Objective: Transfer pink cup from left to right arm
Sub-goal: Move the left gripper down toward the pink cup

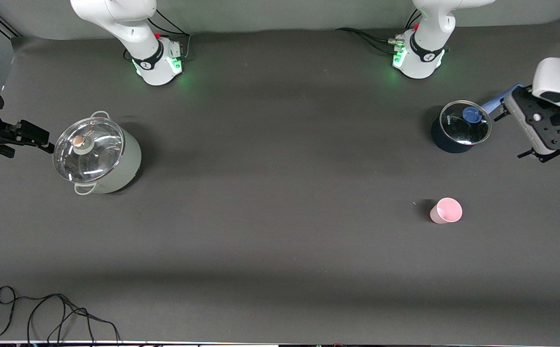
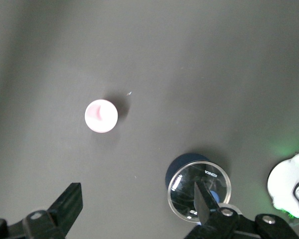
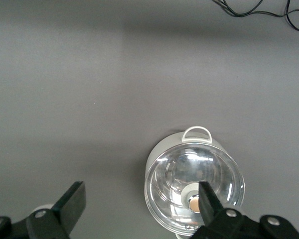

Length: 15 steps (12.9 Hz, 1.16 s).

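The small pale-pink plastic cup (image 1: 446, 210) stands upright on the dark table (image 1: 270, 241), untouched, nearer the front camera than the small dark-blue lidded pot (image 1: 459, 126). The left pincer (image 1: 542, 130) hangs spread wide and empty beside that pot; the right pincer (image 1: 12, 137), also wide, waits beside the large pale-green glass-lidded pot (image 1: 98, 153). The pickup hasn't begun: next, the left arm must descend over the cup. The blue pot's lid bears writing, possibly "IKEA".

robot lab — two arm bases (image 1: 159, 65) bolted on grey-matted table (image 1: 280, 250), loose cable (image 1: 53, 313).
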Available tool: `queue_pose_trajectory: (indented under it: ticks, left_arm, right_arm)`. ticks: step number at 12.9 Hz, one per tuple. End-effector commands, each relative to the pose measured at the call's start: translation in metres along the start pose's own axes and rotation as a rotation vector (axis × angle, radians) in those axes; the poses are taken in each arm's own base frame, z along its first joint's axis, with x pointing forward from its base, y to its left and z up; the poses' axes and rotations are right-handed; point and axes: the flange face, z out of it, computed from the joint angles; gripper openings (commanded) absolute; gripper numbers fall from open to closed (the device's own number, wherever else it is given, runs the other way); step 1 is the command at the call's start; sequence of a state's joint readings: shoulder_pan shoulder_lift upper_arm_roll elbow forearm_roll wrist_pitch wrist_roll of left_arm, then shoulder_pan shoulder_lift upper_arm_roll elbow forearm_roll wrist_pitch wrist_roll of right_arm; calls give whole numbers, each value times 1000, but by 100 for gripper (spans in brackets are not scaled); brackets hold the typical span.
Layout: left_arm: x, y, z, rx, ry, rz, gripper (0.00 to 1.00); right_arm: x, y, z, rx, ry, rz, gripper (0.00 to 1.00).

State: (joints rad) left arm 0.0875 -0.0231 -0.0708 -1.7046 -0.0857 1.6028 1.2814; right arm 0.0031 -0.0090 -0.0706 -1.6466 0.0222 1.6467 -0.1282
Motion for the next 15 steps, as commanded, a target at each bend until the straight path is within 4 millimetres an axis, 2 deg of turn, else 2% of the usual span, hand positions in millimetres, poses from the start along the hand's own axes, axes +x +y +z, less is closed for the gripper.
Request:
queue_pose_trajectory:
  ticks: [1,4,6,9,11,12,14,15]
  left_arm:
    - [-34,-25,9,-60,146,166,99]
    - [-77,-53,34,-118,329,241,99]
    - [-104,-74,63,-157,473,270,99]
    - [-158,-106,130,-179,667,282,99]
    - [-178,-127,168,-166,741,338,99]
    - [-195,-135,188,-158,782,337,99]
    - [-221,-146,240,-137,910,323,98]
    - [-225,-152,268,-139,945,344,96]
  right_arm:
    - [0,-1,-6,-7,4,9,100]
    - [-1,0,-6,-7,4,11,100]
    - [0,0,-6,-7,4,11,100]
    - [0,0,-5,-7,2,11,100]
    - [0,-1,-4,-7,1,9,100]
    - [0,-1,-4,-7,1,9,100]
    - [1,-1,-1,-7,-4,10,100]
    - [1,-1,-2,-7,-2,9,100]
